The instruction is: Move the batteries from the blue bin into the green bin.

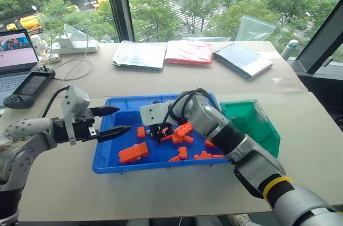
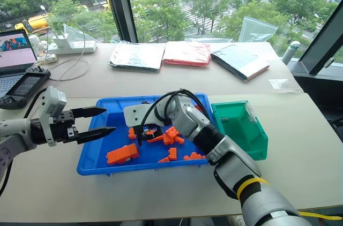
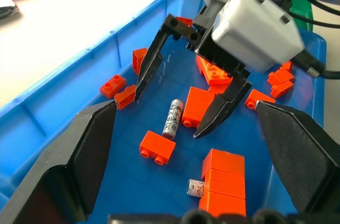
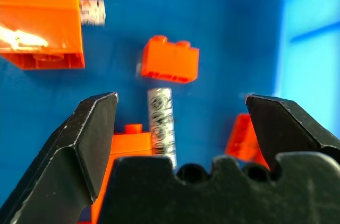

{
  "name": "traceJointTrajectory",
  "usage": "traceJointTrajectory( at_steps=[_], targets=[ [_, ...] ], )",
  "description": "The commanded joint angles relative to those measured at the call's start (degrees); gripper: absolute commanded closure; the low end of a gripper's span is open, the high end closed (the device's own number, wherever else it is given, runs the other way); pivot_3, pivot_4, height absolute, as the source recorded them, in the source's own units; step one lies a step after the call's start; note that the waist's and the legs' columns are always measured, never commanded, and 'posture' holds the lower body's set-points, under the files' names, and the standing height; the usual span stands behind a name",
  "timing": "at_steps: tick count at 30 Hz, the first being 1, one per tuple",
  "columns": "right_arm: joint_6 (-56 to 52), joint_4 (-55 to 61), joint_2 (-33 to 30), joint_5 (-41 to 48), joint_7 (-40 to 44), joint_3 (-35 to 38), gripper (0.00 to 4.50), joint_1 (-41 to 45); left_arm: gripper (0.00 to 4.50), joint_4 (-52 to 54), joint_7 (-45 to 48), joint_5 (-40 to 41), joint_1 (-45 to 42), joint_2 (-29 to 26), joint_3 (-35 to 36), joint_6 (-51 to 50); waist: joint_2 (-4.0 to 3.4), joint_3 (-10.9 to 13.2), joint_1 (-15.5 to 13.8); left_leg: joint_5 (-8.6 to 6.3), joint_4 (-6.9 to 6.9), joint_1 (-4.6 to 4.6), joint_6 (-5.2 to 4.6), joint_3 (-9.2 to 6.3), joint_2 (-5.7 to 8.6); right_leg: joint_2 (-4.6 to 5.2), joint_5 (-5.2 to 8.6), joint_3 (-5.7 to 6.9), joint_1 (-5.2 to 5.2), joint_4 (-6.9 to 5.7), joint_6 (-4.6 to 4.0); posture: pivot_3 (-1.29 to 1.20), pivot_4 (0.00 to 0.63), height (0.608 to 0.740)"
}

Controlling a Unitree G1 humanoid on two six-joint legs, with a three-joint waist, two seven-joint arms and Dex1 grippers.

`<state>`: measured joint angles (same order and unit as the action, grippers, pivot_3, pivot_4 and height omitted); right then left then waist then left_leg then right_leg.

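The desk (image 1: pixel 161 84) carried the blue bin (image 1: pixel 107 159) near its front edge, with the smaller green bin (image 1: pixel 265 129) touching or just beside its right end. No battery could be made out in the green bin from the head views. Orange bricks (image 1: pixel 134 152) lay scattered across the blue bin's floor, and among them two batteries showed in the left wrist view. The right gripper (image 3: pixel 183 104) hung over the middle of the blue bin, pointing steeply down with its jaws spread wide and nothing between them. The nearer battery (image 4: pixel 162 126) lay flat on the bin floor directly under that gap, between the two black fingers (image 3: pixel 149 67), apparently not yet touched by either. Its long axis ran across the line joining the fingertips, so closing the jaws would likely pinch it across its slim width, which is the grip the pick seemed to call for. Small bricks lay close beside it and could get caught in the closing jaws. The second battery (image 3: pixel 195 187) lay nearer the left arm, tight against a stack of bricks (image 3: pixel 223 184). The left gripper (image 1: pixel 111 121) hovered over the left end of the blue bin, also spread and empty, well apart from the first battery, so the right arm was plainly the nearer one for this pick.
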<state>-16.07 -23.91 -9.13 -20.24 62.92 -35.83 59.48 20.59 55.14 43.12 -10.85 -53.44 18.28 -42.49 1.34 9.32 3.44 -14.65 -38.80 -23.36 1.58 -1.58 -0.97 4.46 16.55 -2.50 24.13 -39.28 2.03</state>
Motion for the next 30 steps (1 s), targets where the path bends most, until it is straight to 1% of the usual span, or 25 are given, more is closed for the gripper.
traceJointTrajectory(
  at_steps=[1, 3, 4, 8, 9, 11, 13, 16, 21, 23, 27, 30],
  targets=[
    [-1.6, -1.5, 0.8, -0.5, -0.6, -0.3, 0.05, -0.2, 0.0, 2.1, -0.5, 1.3, 0.0, -0.2, 2.0, 0.0, 0.0, 0.0, 0.2, 0.0, 0.02, 0.04, 0.0, -0.01, 0.0, 0.0, 0.0, -0.01, -0.01, 0.0, 0.0, 0.0, 0.15, 0.74],
    [-2.2, -1.4, 0.2, -0.8, 0.3, -0.9, 0.56, -0.9, 0.0, 2.1, -0.5, 1.4, 0.0, -0.2, 2.1, 0.0, 0.0, 0.0, 0.3, 0.0, 0.03, 0.06, 0.0, -0.03, -0.01, -0.01, 0.0, 0.0, -0.03, -0.02, 0.0, 0.0, 0.15, 0.74],
    [-2.5, -1.4, 0.0, -1.0, 0.6, -1.2, 0.66, -1.2, 0.0, 2.0, -0.5, 1.4, 0.0, -0.2, 2.1, 0.0, 0.0, 0.0, 0.3, 0.0, 0.03, 0.07, 0.0, -0.04, -0.01, 0.0, 0.0, 0.0, -0.03, -0.03, 0.0, 0.0, 0.15, 0.74],
    [-4.4, -0.9, -0.5, -0.6, 2.6, -1.6, 1.98, -2.1, 0.0, 2.0, -0.6, 1.4, -0.1, -0.1, 1.9, 0.1, 0.0, 0.0, 0.3, 0.0, 0.02, 0.11, 0.0, -0.05, 0.0, 0.0, 0.0, 0.0, -0.08, -0.03, 0.0, 0.0, 0.15, 0.74],
    [-5.1, -0.7, -0.6, -0.6, 3.1, -1.7, 2.25, -2.2, 0.0, 1.9, -0.6, 1.4, -0.2, 0.0, 1.8, 0.1, 0.0, 0.0, 0.3, 0.0, 0.02, 0.12, 0.0, -0.05, 0.0, 0.0, 0.0, 0.0, -0.08, -0.03, 0.0, 0.0, 0.15, 0.74],
    [-5.5, -0.2, -0.9, -0.8, 3.7, -1.9, 3.0, -2.4, 0.0, 1.8, -0.5, 1.3, -0.3, 0.0, 1.7, 0.2, 0.01, 0.0, 0.3, 0.0, 0.02, 0.14, 0.0, -0.05, -0.01, 0.0, 0.0, 0.0, -0.09, -0.03, 0.0, 0.0, 0.15, 0.74],
    [-6.0, 1.1, -1.2, -0.6, 4.4, -1.9, 3.63, -2.9, 0.0, 1.7, -0.5, 1.3, -0.4, 0.1, 1.6, 0.3, 0.01, 0.0, 0.2, 0.0, 0.02, 0.16, -0.01, -0.05, -0.01, 0.0, 0.0, 0.0, -0.1, -0.02, 0.0, 0.0, 0.15, 0.74],
    [-6.8, 2.6, -1.3, 0.0, 5.1, -1.7, 3.63, -3.4, 0.0, 1.5, -0.4, 1.2, -0.6, 0.2, 1.3, 0.5, 0.01, 0.0, 0.2, 0.0, 0.02, 0.16, -0.01, -0.06, 0.0, 0.0, 0.0, 0.0, -0.1, -0.02, 0.0, 0.0, 0.15, 0.74],
    [-4.1, 5.5, 0.0, 2.2, 1.4, 1.7, 3.63, -4.3, 0.0, 1.1, -0.4, 0.8, -1.4, 0.5, 0.7, 0.8, 0.01, 0.0, 0.3, 0.0, 0.02, 0.15, 0.0, -0.08, -0.01, 0.0, 0.0, -0.01, -0.08, -0.03, 0.0, 0.0, 0.15, 0.74],
    [-5.0, 7.3, 0.5, 3.4, -1.2, 4.6, 3.63, -4.2, 0.0, 1.0, -0.3, 0.7, -1.5, 0.6, 0.5, 0.8, 0.01, 0.0, 0.4, 0.0, 0.02, 0.13, 0.0, -0.1, -0.01, 0.0, 0.0, -0.03, -0.05, -0.03, 0.0, 0.0, 0.15, 0.74],
    [-10.0, 20.4, -2.7, 6.9, -5.1, 14.7, 3.63, -4.5, 0.0, 0.8, -0.2, 0.5, -1.5, 1.2, 0.2, 1.0, 0.01, 0.0, 0.1, 0.01, 0.01, -0.04, 0.02, -0.16, 0.0, 0.01, 0.0, -0.02, 0.05, -0.04, 0.0, 0.0, 0.15, 0.74],
    [-15.9, 28.5, -4.8, 9.9, -5.9, 19.7, 3.63, -5.1, 0.0, 0.9, -0.2, 0.4, -1.2, 1.3, 0.1, 1.1, 0.01, 0.0, -0.2, 0.0, 0.0, -0.1, 0.0, -0.19, 0.02, 0.04, 0.0, 0.0, 0.04, 0.02, 0.0, 0.0, 0.15, 0.74]
  ],
)
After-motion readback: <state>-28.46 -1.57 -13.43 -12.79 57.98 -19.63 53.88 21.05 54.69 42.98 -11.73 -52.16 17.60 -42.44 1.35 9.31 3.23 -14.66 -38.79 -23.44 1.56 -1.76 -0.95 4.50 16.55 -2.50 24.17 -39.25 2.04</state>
